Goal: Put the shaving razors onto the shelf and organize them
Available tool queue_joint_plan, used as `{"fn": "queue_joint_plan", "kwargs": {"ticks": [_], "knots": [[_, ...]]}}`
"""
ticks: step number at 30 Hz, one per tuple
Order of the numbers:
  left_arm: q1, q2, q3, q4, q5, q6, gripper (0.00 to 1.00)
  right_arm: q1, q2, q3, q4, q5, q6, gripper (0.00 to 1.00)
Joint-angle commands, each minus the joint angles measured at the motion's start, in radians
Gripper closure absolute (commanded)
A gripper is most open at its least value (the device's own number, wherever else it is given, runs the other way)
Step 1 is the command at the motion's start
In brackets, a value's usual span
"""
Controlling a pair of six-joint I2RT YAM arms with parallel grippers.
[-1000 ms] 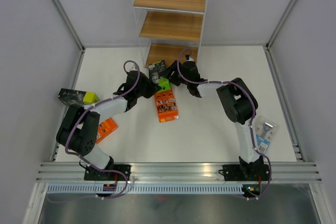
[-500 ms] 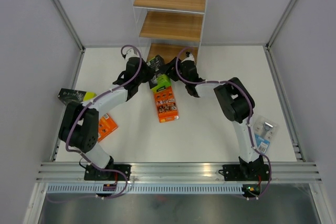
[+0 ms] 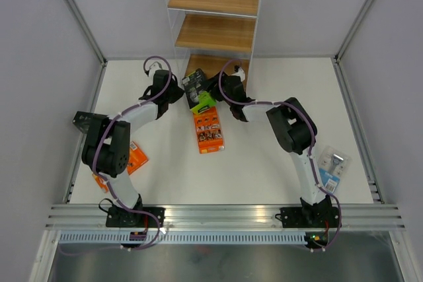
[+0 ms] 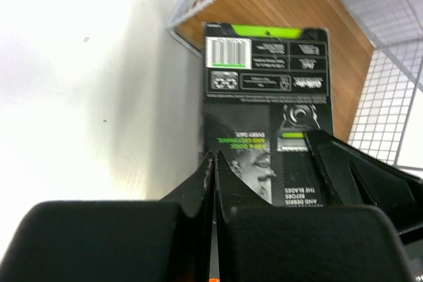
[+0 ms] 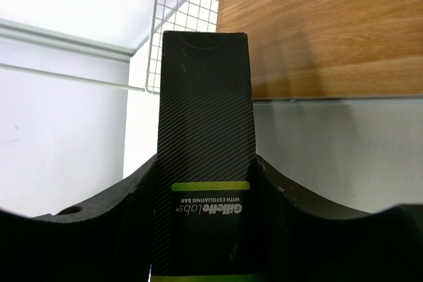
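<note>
My right gripper [image 3: 210, 89] is shut on a green-and-black razor pack [image 3: 198, 94] and holds it on edge just in front of the shelf's [image 3: 218, 65] bottom board. In the right wrist view the pack's narrow side [image 5: 205, 130] sits between my fingers [image 5: 132, 203], with the wooden board [image 5: 317, 24] beyond. My left gripper [image 3: 177, 90] is shut and empty beside that pack; its back face [image 4: 264, 90] fills the left wrist view ahead of the closed fingers [image 4: 198, 183]. An orange pack [image 3: 209, 131] lies flat just below.
A second orange pack [image 3: 135, 158] and a second green-and-black pack [image 3: 80, 120] lie at the left, partly hidden by my left arm. A light blue pack [image 3: 332, 166] lies at the right near my right arm. The shelf's white wire side [image 4: 390, 97] is close.
Both arms have moved toward the shelf. The green-and-black pack has only shifted and tilted a little at the bottom board's front edge. My left arm has swung left and away.
</note>
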Motion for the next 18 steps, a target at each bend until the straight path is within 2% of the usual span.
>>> {"fn": "queue_joint_plan", "kwargs": {"ticks": [1,10,13,18], "knots": [[0.009,-0.025,-0.002,0.016,0.033,0.031,0.98,-0.013,-0.008,-0.030,0.075,0.177,0.069,0.60],[0.009,0.070,0.064,0.023,0.173,0.074,0.98,-0.013,-0.062,-0.090,0.090,0.283,0.097,0.61],[0.009,0.108,0.091,0.021,0.185,0.088,0.98,-0.013,-0.114,-0.159,0.127,0.342,0.094,0.61],[0.009,0.171,0.136,0.009,0.202,0.077,0.98,-0.013,-0.136,-0.214,0.167,0.343,0.109,0.61]]}}
